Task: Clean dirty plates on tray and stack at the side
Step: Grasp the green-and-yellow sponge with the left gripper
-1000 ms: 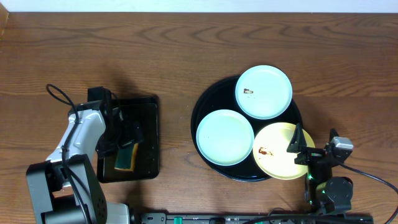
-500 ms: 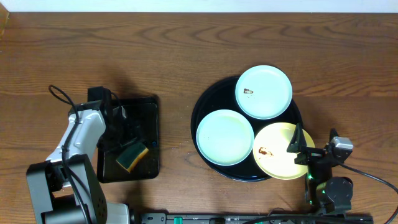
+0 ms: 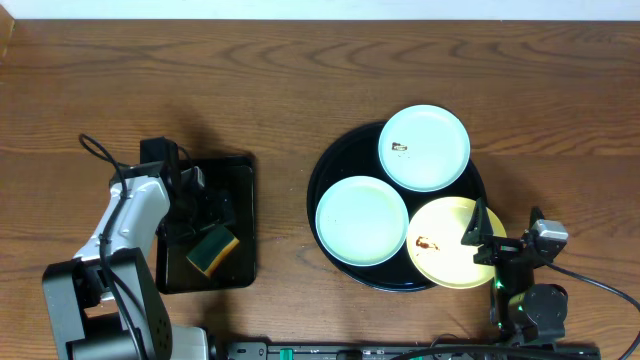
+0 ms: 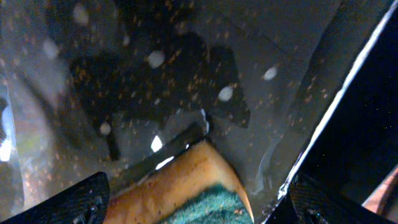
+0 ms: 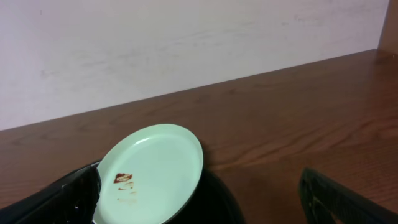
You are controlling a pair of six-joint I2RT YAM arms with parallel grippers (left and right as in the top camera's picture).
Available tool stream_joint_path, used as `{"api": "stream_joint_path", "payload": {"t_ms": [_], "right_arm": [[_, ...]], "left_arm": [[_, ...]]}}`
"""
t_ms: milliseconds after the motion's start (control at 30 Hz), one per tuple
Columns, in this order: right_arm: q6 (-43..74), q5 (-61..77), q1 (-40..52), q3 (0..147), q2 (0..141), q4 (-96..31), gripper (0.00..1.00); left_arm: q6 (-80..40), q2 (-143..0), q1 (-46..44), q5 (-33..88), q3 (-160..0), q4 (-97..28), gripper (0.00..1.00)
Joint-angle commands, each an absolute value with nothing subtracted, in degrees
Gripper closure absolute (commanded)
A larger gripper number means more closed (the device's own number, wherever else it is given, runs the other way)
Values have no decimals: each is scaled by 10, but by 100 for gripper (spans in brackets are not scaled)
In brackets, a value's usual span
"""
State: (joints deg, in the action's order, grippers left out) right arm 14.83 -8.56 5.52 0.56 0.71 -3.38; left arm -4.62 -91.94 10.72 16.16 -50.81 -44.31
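The round black tray (image 3: 343, 150) holds three plates. The far light-blue plate (image 3: 424, 147) has a brown smear, also seen in the right wrist view (image 5: 152, 171). The near light-blue plate (image 3: 362, 220) looks clean. The pale yellow plate (image 3: 450, 250) has a brown smear near its left side. My right gripper (image 3: 482, 238) stands open at the yellow plate's right edge, with nothing between its fingers (image 5: 202, 206). My left gripper (image 3: 207, 224) is open over the rectangular tray. Its fingers (image 4: 81, 199) straddle a yellow-and-green sponge (image 4: 186, 190).
The small rectangular black tray (image 3: 240, 180) lies at the left, wet and speckled, with the sponge (image 3: 212, 250) lying slanted on it. Bare wooden table (image 3: 280, 80) runs between the two trays and behind them. A pale wall (image 5: 186, 43) backs the table.
The sponge has turned from lying straight to lying slanted on the rectangular tray, and my left gripper has shifted slightly around it. The right arm and the plates have not moved.
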Motion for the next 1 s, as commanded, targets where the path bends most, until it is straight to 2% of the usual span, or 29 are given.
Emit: {"api": "stream_joint_path", "payload": {"t_ms": [0,100,233,400,533,600,633,700,967], "right_arm": [[143,-86,51,3,5,-34,1],[143,-85,51,3,5,-34,1],[143,-86,51,3,5,-34,1],[143,-85,51,3,5,-34,1],[143,-86,51,3,5,-34,1],[143,-85,51,3,5,-34,1],[143,-85,51,3,5,-34,1],[143,-85,51,3,5,-34,1],[143,-85,51,3,5,-34,1]], "left_arm": [[-26,-919,110,156,-505,-423,7],[-26,-919,110,157,-509,-416,8],[-26,-912,110,158,-526,-433,27],[-25,-868,110,157,-553,-472,21],[-26,-807,110,129,-555,-519,21],[-26,-784,109,128,-552,-536,32],[-26,-770,109,128,-548,-551,40],[-33,-764,109,128,-543,-569,43],[-65,-763,108,135,-462,-562,38]]}}
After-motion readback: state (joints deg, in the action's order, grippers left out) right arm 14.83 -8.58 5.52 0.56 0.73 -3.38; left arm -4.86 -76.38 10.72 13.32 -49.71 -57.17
